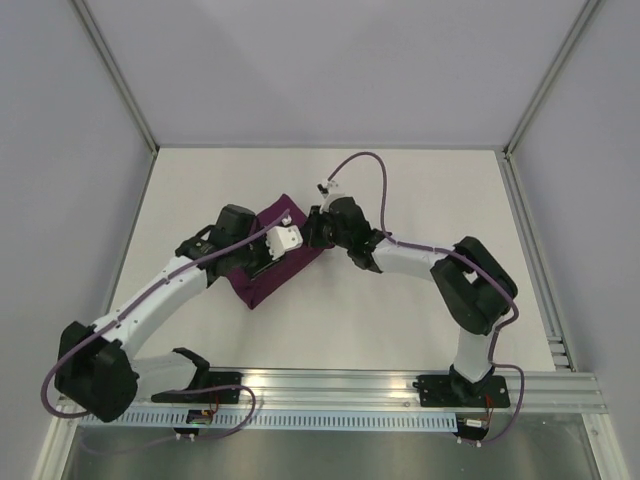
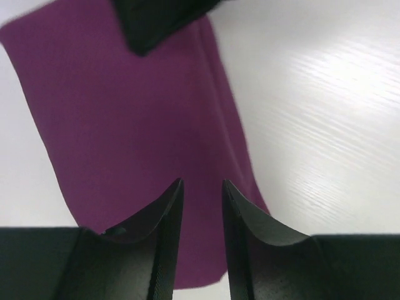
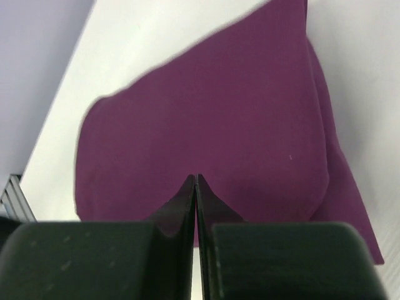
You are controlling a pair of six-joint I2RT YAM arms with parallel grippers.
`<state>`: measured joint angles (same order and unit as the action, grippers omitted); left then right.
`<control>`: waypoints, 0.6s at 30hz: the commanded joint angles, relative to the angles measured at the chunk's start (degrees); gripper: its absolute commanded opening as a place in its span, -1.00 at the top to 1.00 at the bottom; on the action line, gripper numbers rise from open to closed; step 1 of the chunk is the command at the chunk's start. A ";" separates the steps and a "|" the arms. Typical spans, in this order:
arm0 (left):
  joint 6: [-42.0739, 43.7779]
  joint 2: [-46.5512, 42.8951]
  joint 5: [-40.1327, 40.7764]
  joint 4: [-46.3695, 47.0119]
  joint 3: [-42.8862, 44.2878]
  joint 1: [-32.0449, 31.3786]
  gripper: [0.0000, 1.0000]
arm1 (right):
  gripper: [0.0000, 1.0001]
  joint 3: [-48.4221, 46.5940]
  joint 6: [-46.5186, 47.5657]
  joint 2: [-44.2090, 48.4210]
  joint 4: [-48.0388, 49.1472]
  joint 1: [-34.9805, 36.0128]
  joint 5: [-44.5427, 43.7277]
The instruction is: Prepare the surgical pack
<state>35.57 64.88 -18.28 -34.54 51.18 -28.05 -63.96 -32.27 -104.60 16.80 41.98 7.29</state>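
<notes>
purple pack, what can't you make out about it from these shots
- Contents: the purple pack is bundled, and cloth covers them in every view.
- Top view: its middle sits under the left claw.
- Right wrist: whether the shut right claw pinches cloth; its own fingers block the tips.

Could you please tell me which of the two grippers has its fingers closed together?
The right gripper: its fingers meet with no gap over the purple fabric, while the left gripper shows a clear gap between its fingers.
</notes>
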 commanded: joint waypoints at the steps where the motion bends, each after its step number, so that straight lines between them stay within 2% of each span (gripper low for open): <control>1: -7.10 6.73 11.24 10.10 -0.46 1.25 0.22 | 0.99 2.52 0.29 -3.32 2.45 0.12 5.10; 5: -5.17 11.14 11.43 11.34 -3.45 1.16 0.30 | 0.99 6.13 -0.51 -4.30 4.64 0.04 5.98; 12: -0.07 5.52 4.84 9.50 -9.34 1.16 0.30 | 0.99 7.54 1.16 -0.97 1.49 -0.23 4.31; 15: 0.90 4.20 4.22 8.01 -9.08 1.16 0.25 | 0.87 6.22 1.42 2.19 -3.07 -0.93 2.83; 17: 1.51 3.94 3.87 6.60 -8.73 1.16 0.24 | 0.64 6.92 1.07 5.53 -6.40 -1.28 0.55; 18: 1.43 3.76 3.17 6.16 -8.64 1.16 0.23 | 0.46 7.27 0.20 6.76 -7.47 -1.37 -0.34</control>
<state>35.33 69.76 -11.73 -25.87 42.30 -26.72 -57.14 -32.62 -103.55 14.79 41.36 10.48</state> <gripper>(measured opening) 0.380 0.212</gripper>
